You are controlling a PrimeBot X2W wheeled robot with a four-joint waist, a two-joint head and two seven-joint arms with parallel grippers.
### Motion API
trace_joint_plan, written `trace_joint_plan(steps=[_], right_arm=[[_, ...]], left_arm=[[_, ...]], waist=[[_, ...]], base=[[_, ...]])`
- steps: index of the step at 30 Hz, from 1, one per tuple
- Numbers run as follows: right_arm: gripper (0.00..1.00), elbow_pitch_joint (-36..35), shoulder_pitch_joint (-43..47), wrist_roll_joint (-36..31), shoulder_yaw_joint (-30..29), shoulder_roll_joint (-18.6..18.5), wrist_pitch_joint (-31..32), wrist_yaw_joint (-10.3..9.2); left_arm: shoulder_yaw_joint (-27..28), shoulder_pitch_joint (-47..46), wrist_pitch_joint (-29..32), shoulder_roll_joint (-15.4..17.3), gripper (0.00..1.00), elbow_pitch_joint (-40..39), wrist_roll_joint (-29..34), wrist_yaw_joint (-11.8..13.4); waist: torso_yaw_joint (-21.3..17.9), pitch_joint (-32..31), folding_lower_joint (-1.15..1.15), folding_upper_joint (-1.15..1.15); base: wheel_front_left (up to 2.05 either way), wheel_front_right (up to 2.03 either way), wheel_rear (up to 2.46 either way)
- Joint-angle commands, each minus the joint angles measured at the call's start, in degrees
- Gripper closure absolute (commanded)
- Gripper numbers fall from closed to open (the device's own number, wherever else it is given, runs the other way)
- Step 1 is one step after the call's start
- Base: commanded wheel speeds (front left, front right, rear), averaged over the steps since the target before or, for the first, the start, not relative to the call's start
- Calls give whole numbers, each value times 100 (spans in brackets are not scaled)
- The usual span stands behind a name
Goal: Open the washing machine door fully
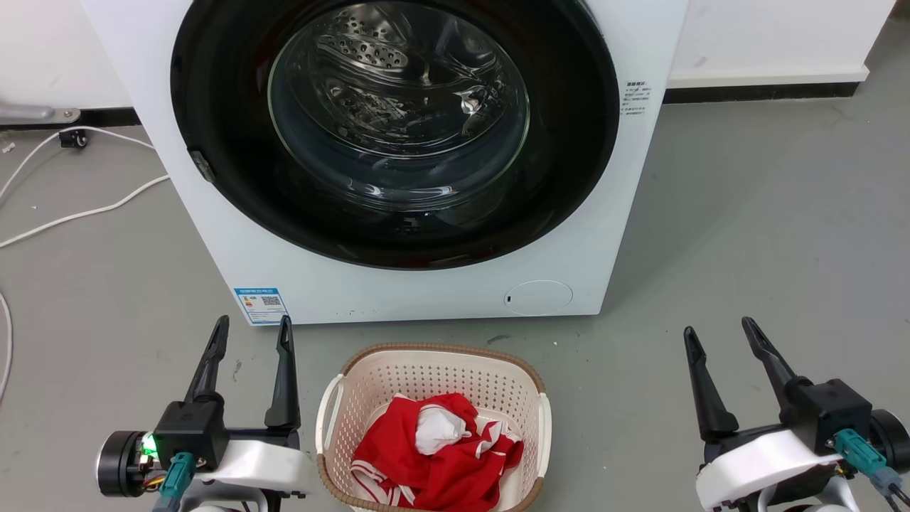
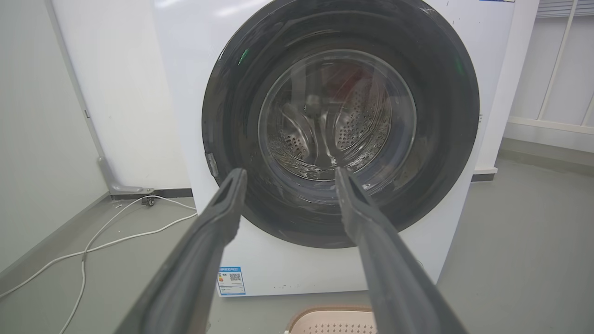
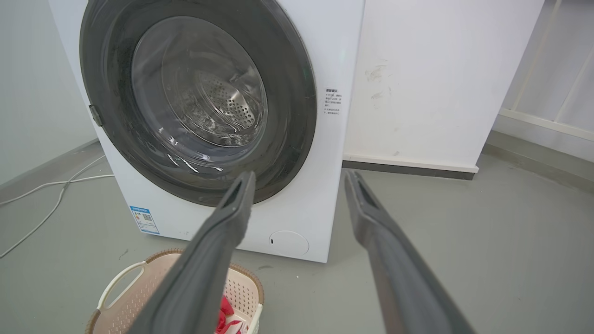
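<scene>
Your left claw and right claw nearest, both spread wide, holding nothing. Between them, laundry basket on floor with red cloth inside, just before washing machine. Washing machine door flush against front, round face toward you. White cable left of the machine.

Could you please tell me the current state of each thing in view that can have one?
washing machine door: shut, flush against the washing machine.
left gripper: open, fingers apart, holding nothing.
right gripper: open, fingers apart, holding nothing.
round filter cap: closed.
laundry basket: upright on the floor, with a crumpled red and white garment inside.
</scene>
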Motion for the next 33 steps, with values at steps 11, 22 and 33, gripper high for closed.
trace_joint_plan(steps=[11,22,33], right_arm=[[100,37,-99,559,-25,21,-218,-3],[100,654,-711,4624,-98,20,-814,-2],[100,1651,-2534,8239,-380,13,-452,-2]], left_arm=[[63,58,-13,-44,0,27,51,-53],[120,-41,-13,-79,0,-4,66,-75],[198,-354,-13,-117,0,-175,64,-92]], waist=[[12,-19,0,0],[25,80,0,0],[45,639,0,0]], base=[[0,0,0],[0,0,0],[0,0,0]])
